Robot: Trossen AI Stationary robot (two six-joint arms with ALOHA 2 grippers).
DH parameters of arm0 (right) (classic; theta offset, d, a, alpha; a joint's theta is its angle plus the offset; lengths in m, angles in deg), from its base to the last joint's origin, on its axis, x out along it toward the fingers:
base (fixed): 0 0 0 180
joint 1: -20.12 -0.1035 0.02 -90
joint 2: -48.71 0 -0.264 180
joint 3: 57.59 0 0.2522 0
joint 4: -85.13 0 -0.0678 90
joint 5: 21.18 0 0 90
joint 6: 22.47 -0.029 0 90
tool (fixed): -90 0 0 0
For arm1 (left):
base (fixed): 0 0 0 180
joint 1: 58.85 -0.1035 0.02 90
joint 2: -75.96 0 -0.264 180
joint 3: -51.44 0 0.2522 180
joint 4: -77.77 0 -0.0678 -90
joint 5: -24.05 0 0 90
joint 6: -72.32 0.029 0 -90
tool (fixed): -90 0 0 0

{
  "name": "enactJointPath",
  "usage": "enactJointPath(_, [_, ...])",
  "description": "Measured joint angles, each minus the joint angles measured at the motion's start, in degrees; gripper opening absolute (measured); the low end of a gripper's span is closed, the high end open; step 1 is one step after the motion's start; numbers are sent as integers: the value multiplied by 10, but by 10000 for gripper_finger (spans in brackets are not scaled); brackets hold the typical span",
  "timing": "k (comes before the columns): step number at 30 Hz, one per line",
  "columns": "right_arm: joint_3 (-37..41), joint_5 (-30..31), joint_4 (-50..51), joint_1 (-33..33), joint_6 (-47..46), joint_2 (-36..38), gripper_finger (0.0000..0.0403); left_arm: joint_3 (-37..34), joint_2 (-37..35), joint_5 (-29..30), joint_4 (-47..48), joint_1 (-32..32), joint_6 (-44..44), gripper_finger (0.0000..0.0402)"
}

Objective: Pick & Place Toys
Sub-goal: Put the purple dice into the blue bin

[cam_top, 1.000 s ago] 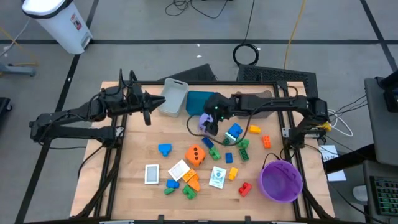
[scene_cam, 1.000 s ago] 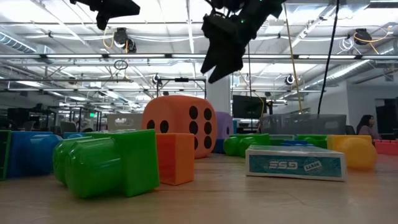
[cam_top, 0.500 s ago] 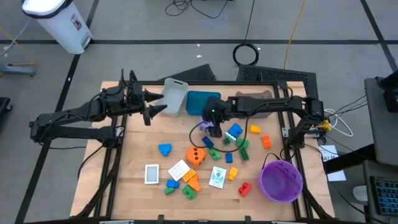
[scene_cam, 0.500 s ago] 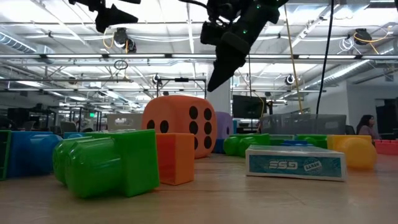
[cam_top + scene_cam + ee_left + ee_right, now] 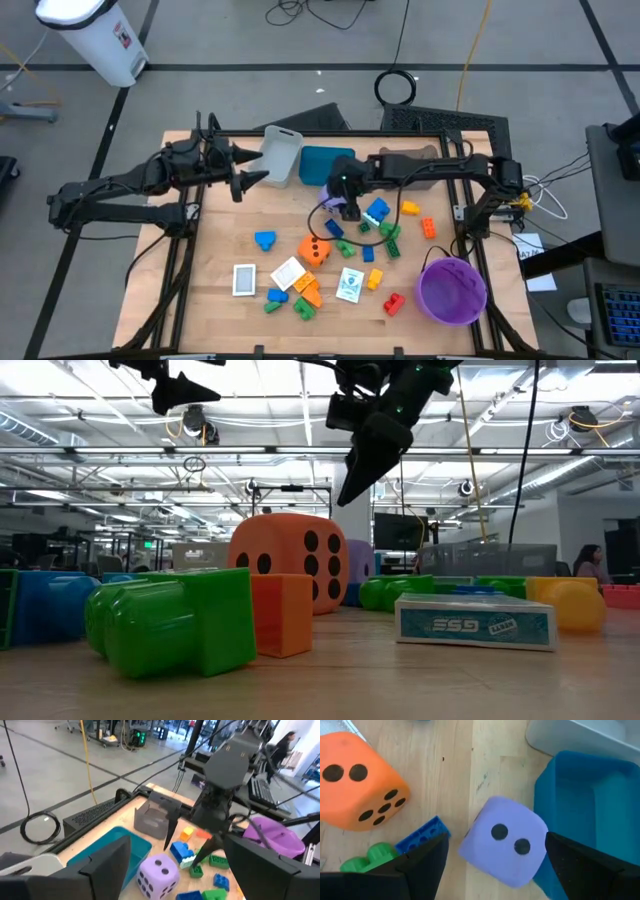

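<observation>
Purple foam dice [image 5: 503, 840] with black dots sits on the wooden table [image 5: 220, 250], just beside the teal box-like tray [image 5: 580, 795] and near the larger orange dotted dice [image 5: 357, 780]. Right gripper [image 5: 345, 203] hovers directly above the purple dice, fingers spread wide on either side and holding nothing. Left gripper [image 5: 255, 177] waits in the air beside the grey tray [image 5: 280, 155], its jaws also parted and empty.

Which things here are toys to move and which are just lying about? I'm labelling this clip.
Toys: purple die, orange die, bricks, cards.
Lying about: purple bowl, teal tray, grey tray.
</observation>
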Motion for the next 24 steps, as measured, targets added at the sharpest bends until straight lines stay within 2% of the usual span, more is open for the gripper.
enactJointPath(8, [0,0,67,1,0,0,318,0,88,-57,31,3,42,328])
enactJointPath(16, [1,20,110,10,-39,0,318,0,201,-62,2,12,118,328])
enactJointPath(24, [69,11,69,20,-60,0,318,0,285,-76,-47,10,162,322])
